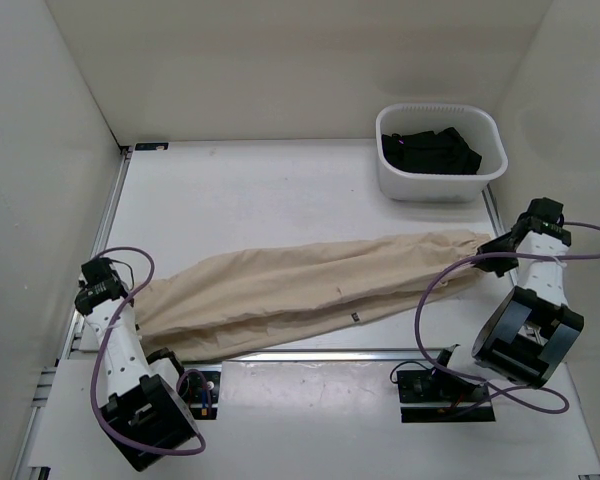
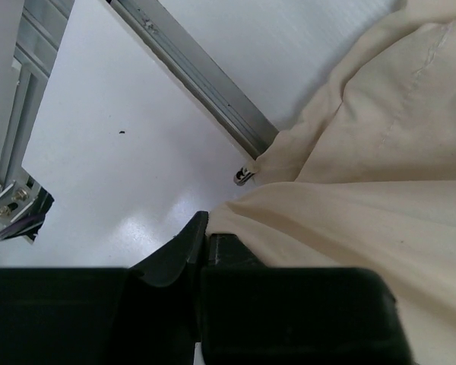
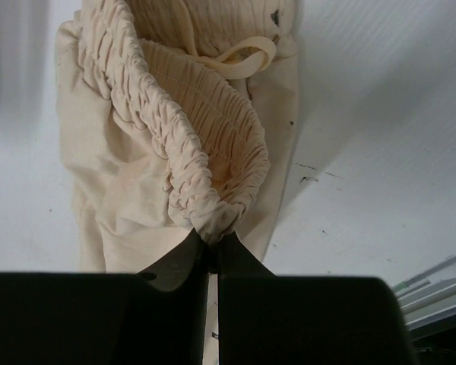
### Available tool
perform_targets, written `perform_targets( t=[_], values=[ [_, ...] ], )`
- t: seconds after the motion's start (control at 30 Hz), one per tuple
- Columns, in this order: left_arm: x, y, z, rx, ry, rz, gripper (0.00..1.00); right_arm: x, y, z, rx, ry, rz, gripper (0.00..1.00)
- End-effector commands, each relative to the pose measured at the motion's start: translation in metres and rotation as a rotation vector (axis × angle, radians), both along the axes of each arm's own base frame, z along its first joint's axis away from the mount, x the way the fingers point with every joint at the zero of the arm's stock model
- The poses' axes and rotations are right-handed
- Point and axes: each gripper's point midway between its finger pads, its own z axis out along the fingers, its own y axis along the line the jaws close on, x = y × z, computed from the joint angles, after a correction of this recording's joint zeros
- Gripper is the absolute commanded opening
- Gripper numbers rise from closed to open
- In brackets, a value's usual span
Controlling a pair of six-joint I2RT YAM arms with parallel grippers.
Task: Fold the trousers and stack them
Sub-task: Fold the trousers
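**Item:** trousers (image 1: 310,285), beige, soft, wrinkled. Lying lengthwise along the near side of the tabletop (image 1: 260,200), leg ends at the near left corner, gathered waistband (image 3: 213,152) at the right edge.

**Holds:** left fingers (image 2: 201,239) clenched on the edge of a leg end. Right fingers (image 3: 201,255) clenched on a bunch of the waistband elastic.

**Also present:** white basket (image 1: 435,187) in the far right corner, holding a black garment (image 1: 430,150).

**Step in hand (judged):** the lengthwise fold, with both ends gripped.

**Handling notes:**
- Lift both ends only slightly, so the middle rests flat as an anchor.
- Carry both ends across together to lay one long edge over the other, keeping light tension so the cloth does not sag or twist.
- The left pinch looks shallow, so move slowly.
- The nearby rail screw could snag the hem.
- Lay the edges aligned before letting go.
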Motion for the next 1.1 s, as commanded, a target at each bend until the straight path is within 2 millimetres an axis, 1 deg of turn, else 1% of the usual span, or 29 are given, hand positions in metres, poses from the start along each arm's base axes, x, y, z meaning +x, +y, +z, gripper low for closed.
perform_targets(
  t=[0.0,0.07,0.13,0.2,0.23,0.27,0.3,0.33,0.37,0.4,0.43,0.47,0.5,0.57,0.6,0.63,0.67,0.7,0.73,0.77,0.8,0.83,0.87,0.9,0.93,0.97,1.0,1.03,1.07],
  values=[
    [0.000,0.012,0.020,0.076,-0.017,0.027,0.15,-0.004,-0.020,0.013,-0.085,0.005,-0.065,0.00],
    [0.000,0.012,0.020,0.076,-0.017,0.027,0.15,-0.007,-0.021,0.009,-0.075,0.024,-0.074,0.00],
    [-0.012,0.009,0.015,0.072,0.030,0.033,0.16,-0.009,-0.024,0.005,-0.087,0.044,-0.082,0.01],
    [-0.021,-0.002,0.012,0.019,0.071,0.024,0.42,-0.011,-0.023,0.000,-0.079,0.061,-0.081,0.23],
    [-0.036,-0.013,0.010,-0.031,0.132,0.020,0.59,-0.013,-0.022,-0.001,-0.078,0.070,-0.072,0.38],
    [-0.041,-0.017,0.011,-0.046,0.156,0.019,0.69,-0.011,-0.016,0.000,-0.051,0.054,-0.048,0.64],
    [-0.039,-0.017,0.014,-0.049,0.145,0.017,0.78,-0.008,-0.015,0.004,-0.048,0.038,-0.024,0.68],
    [-0.028,-0.012,0.026,-0.031,0.094,0.015,0.81,-0.007,-0.008,0.010,-0.044,0.028,0.007,0.69],
    [-0.015,-0.006,0.038,-0.002,0.030,0.013,0.81,-0.006,-0.004,0.014,-0.048,0.029,0.034,0.69],
    [-0.001,0.000,0.050,0.008,-0.022,0.007,0.88,0.002,0.005,0.030,-0.094,0.002,0.101,0.70],
    [0.026,0.006,0.081,0.027,-0.155,-0.016,0.92,-0.001,0.002,0.038,-0.177,0.022,0.115,0.70],
    [0.038,0.007,0.096,0.026,-0.211,-0.030,0.93,-0.006,0.006,0.042,-0.217,0.063,0.140,0.70],
    [0.050,0.008,0.107,0.013,-0.247,-0.045,0.94,0.001,0.018,0.059,-0.292,0.045,0.207,0.70],
    [0.068,0.001,0.128,-0.037,-0.325,-0.087,0.92,-0.005,0.019,0.071,-0.396,0.084,0.217,0.71],
    [0.072,-0.002,0.125,-0.074,-0.319,-0.096,0.92,-0.002,0.021,0.080,-0.484,0.075,0.217,0.71],
    [0.076,-0.005,0.122,-0.100,-0.321,-0.104,0.90,-0.001,0.024,0.081,-0.508,0.075,0.233,0.70],
    [0.073,-0.012,0.104,-0.157,-0.285,-0.106,0.90,0.010,0.030,0.084,-0.518,0.016,0.243,0.67],
    [0.077,-0.013,0.093,-0.179,-0.275,-0.108,0.89,0.017,0.044,0.080,-0.510,-0.015,0.284,0.64],
    [0.081,-0.013,0.079,-0.214,-0.247,-0.106,0.86,0.019,0.054,0.066,-0.482,-0.018,0.327,0.53],
    [0.091,-0.014,0.069,-0.232,-0.245,-0.130,0.83,0.026,0.075,0.056,-0.393,-0.045,0.388,0.47],
    [0.091,-0.020,0.056,-0.273,-0.202,-0.140,0.81,0.035,0.090,0.049,-0.364,-0.075,0.430,0.39],
    [0.095,-0.025,0.049,-0.302,-0.176,-0.160,0.77,0.036,0.100,0.028,-0.326,-0.030,0.459,0.24],
    [0.103,-0.031,0.039,-0.337,-0.137,-0.194,0.75,0.036,0.108,0.017,-0.297,-0.010,0.477,0.17],
    [0.112,-0.030,0.033,-0.332,-0.145,-0.210,0.73,0.033,0.111,0.007,-0.269,0.032,0.478,0.11],
    [0.117,-0.027,0.027,-0.318,-0.136,-0.218,0.71,0.025,0.113,-0.017,-0.236,0.124,0.481,0.06],
    [0.124,-0.022,0.022,-0.299,-0.129,-0.222,0.65,0.016,0.108,-0.031,-0.215,0.189,0.446,0.00],
    [0.124,-0.012,0.017,-0.249,-0.108,-0.208,0.63,0.006,0.104,-0.049,-0.197,0.268,0.430,0.00],
    [0.131,-0.004,0.016,-0.216,-0.123,-0.205,0.61,0.000,0.099,-0.057,-0.189,0.302,0.418,0.00],
    [0.131,0.000,0.010,-0.226,-0.106,-0.189,0.61,-0.012,0.094,-0.068,-0.162,0.346,0.400,0.00]
  ],
)
